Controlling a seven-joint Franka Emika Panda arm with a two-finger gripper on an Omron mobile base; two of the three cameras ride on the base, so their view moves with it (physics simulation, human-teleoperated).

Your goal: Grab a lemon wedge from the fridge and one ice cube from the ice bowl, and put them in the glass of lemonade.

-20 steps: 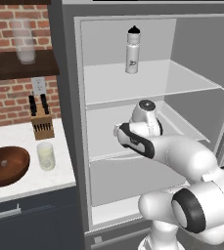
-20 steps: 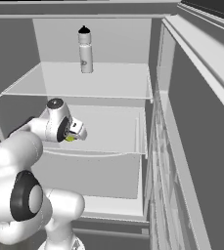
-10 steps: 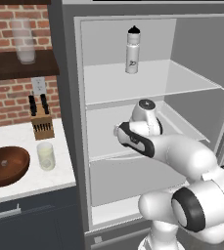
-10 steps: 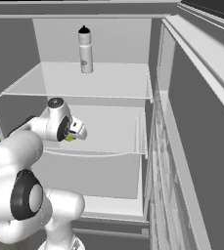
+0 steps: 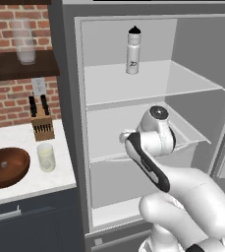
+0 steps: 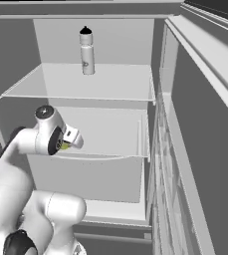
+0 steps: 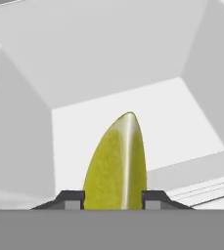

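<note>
The fridge [image 5: 192, 54] stands open, its white shelves bare apart from a bottle. My gripper [image 7: 113, 199] reaches over the middle shelf [image 6: 110, 134] and is shut on the yellow-green lemon wedge [image 7: 116, 166], which stands upright between the two dark fingertips [image 7: 72, 200]. From the right base view a sliver of the lemon wedge [image 6: 64, 146] peeks out beside the gripper [image 6: 68, 144]. On the counter left of the fridge sit the dark wooden ice bowl [image 5: 6, 167] and the short glass of lemonade [image 5: 46, 157].
A white bottle [image 5: 133, 50] stands on the top shelf. A knife block [image 5: 41, 125] is behind the glass, against the brick wall. A frosted glass [image 5: 24, 42] rests on the wooden wall shelf. The open fridge door [image 6: 200, 124] flanks the right side.
The jaws have narrowed onto the lemon wedge. The arm has begun to draw back from the middle shelf.
</note>
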